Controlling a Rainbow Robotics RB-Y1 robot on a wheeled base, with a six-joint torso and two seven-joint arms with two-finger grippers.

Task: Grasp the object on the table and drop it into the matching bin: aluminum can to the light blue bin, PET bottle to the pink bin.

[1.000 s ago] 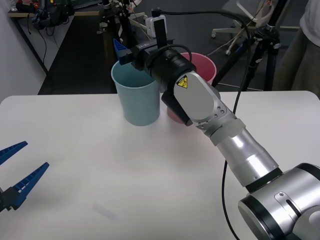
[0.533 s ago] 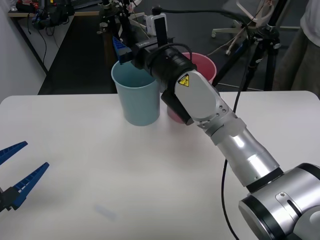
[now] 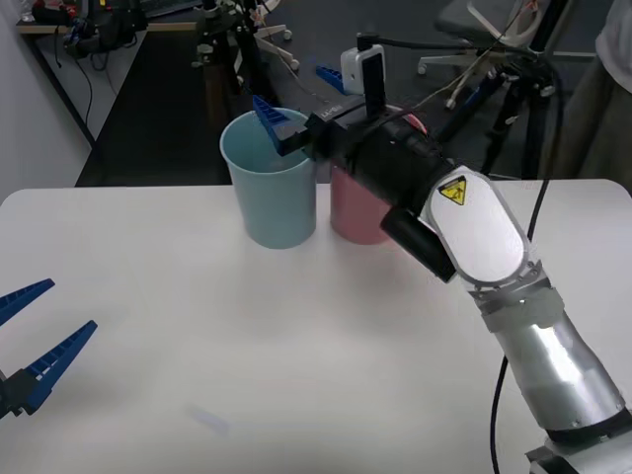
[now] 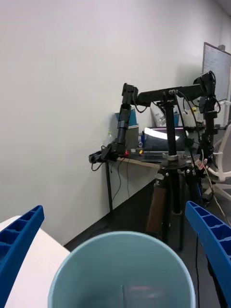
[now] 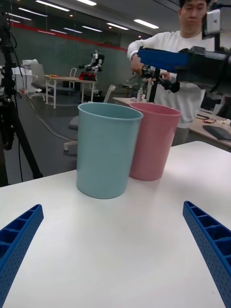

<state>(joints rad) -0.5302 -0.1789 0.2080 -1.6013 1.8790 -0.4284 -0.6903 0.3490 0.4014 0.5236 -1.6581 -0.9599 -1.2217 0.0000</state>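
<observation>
still over the light blue bin, right pincer now shifted pinkward, spread, empty

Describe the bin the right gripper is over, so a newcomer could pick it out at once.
On the white table, two tall tapered plastic bins stand side by side near the far edge. The right gripper hangs open above the light blue bin, on the robot's left of the pair; its same-shaped neighbour is the pink bin.

A black tripod is seen against a white wall. A whiteboard is mounted nearby. An office chair is parked on dark floor.
</observation>
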